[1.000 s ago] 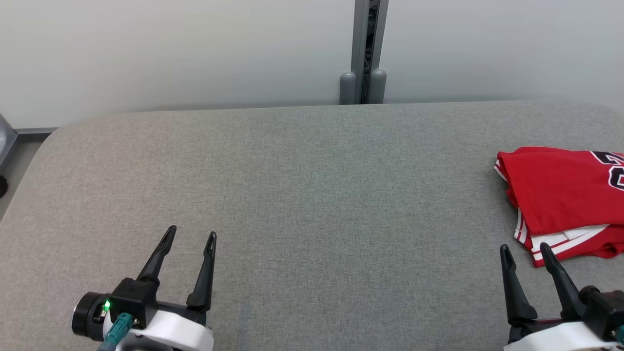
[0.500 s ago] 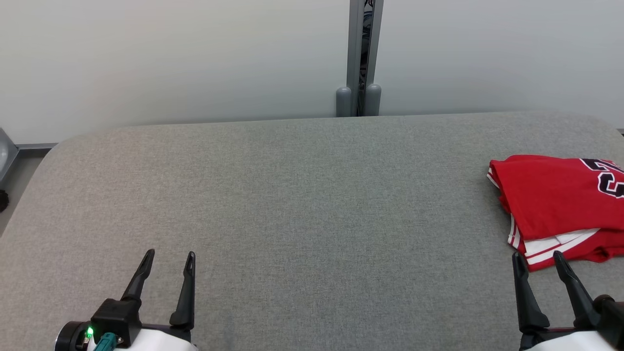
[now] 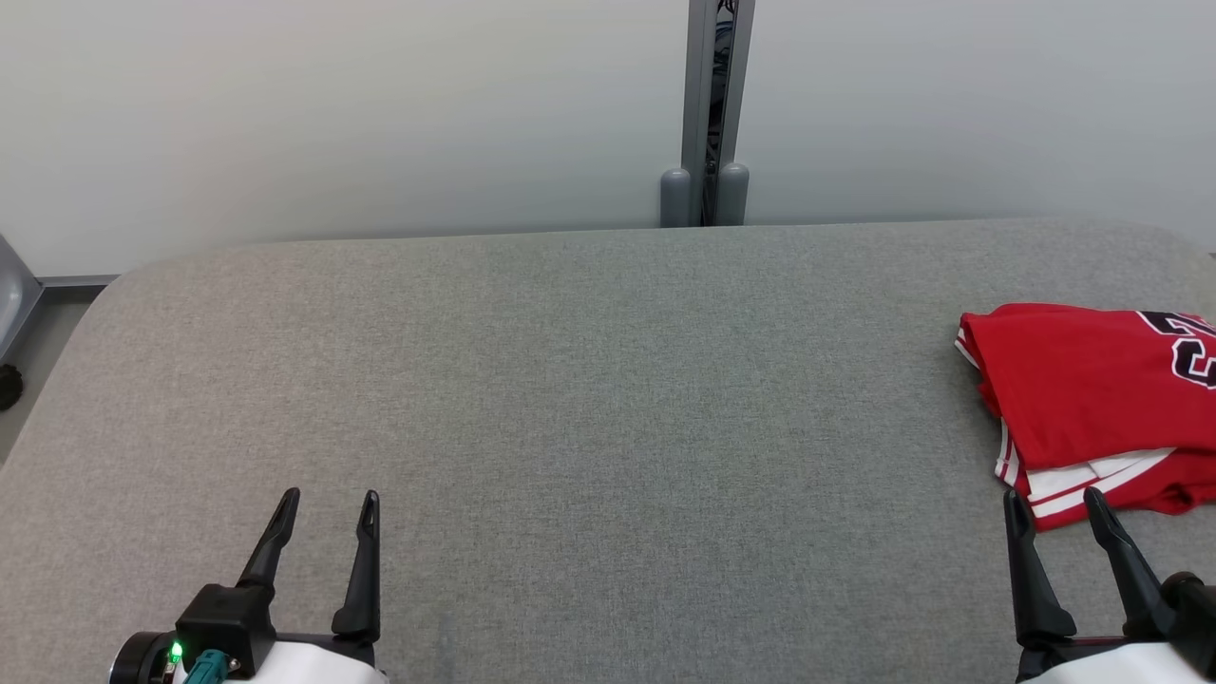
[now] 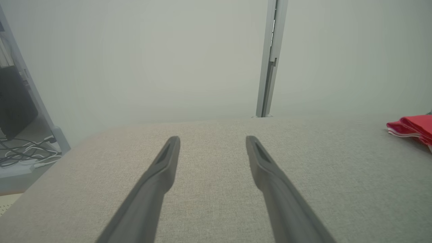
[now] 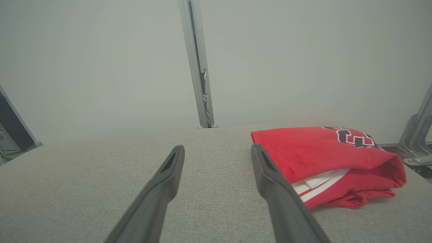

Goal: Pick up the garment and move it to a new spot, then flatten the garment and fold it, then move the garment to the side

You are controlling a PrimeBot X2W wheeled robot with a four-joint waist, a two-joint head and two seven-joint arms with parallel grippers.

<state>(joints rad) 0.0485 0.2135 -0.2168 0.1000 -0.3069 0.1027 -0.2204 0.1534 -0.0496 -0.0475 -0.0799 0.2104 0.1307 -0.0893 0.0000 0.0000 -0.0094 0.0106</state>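
A red garment (image 3: 1092, 399) with white trim and a black numeral lies folded at the right side of the grey padded table (image 3: 608, 399). The right wrist view shows the garment (image 5: 320, 155) just right of my right finger, and its edge (image 4: 411, 126) appears at the far right of the left wrist view. My right gripper (image 3: 1056, 503) stands open just in front of the garment's near edge, holding nothing. At the lower left my left gripper (image 3: 328, 505) is open and empty, far from the garment.
A grey post (image 3: 708, 104) stands against the pale wall behind the table's far edge. Cables (image 4: 23, 157) lie on the floor off the table's left end. A metal bracket (image 5: 416, 138) sits beyond the right end.
Both grippers drew back toward the bottom edge during the first half second, then held still. The camera shifted a little; the garment has not moved on the table.
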